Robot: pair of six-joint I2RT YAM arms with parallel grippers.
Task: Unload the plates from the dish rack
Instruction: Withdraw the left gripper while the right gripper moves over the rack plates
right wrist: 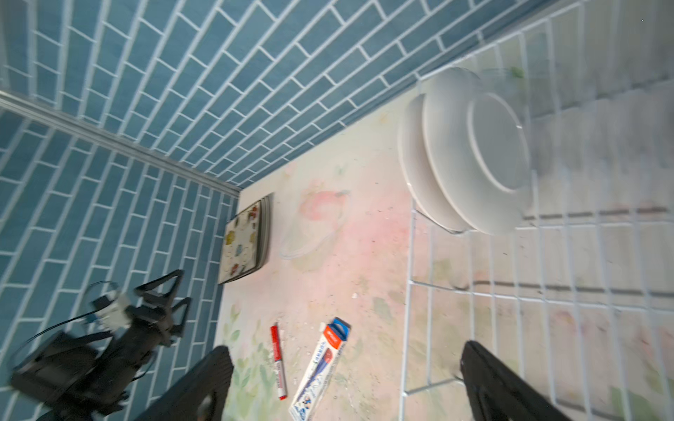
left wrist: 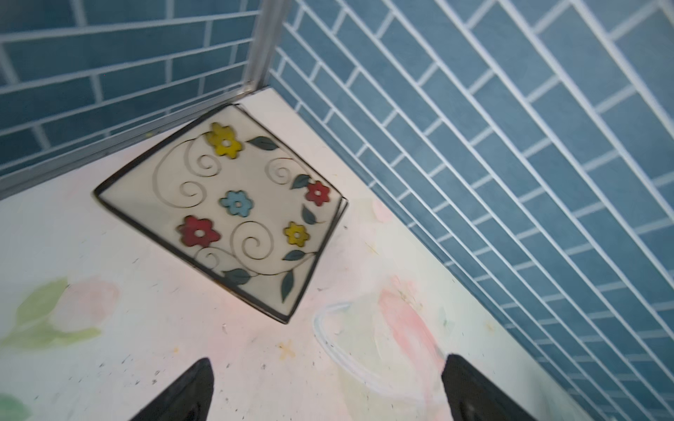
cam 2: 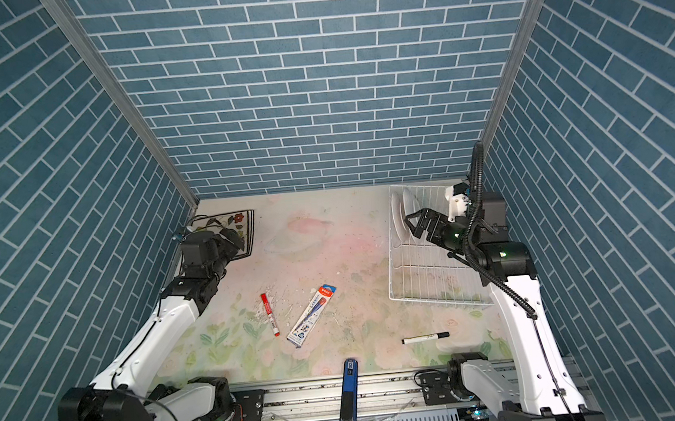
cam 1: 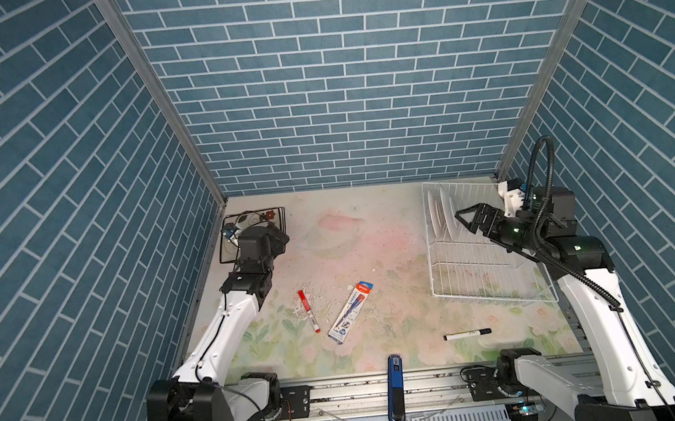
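Two white plates [right wrist: 448,164] upright in dish rack [cam 1: 494,300]; right gripper [cam 1: 465,222] spread near them; left gripper [left wrist: 328,364] spread, empty.

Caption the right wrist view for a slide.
Right gripper, jaws open, faces round white plates standing in the dish rack.

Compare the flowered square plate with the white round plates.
The square plate is cream with a black rim and coloured flowers; the round plates look plain white. The square plate lies flat on the table; the round plates stand on edge in the rack. Nothing grips either.
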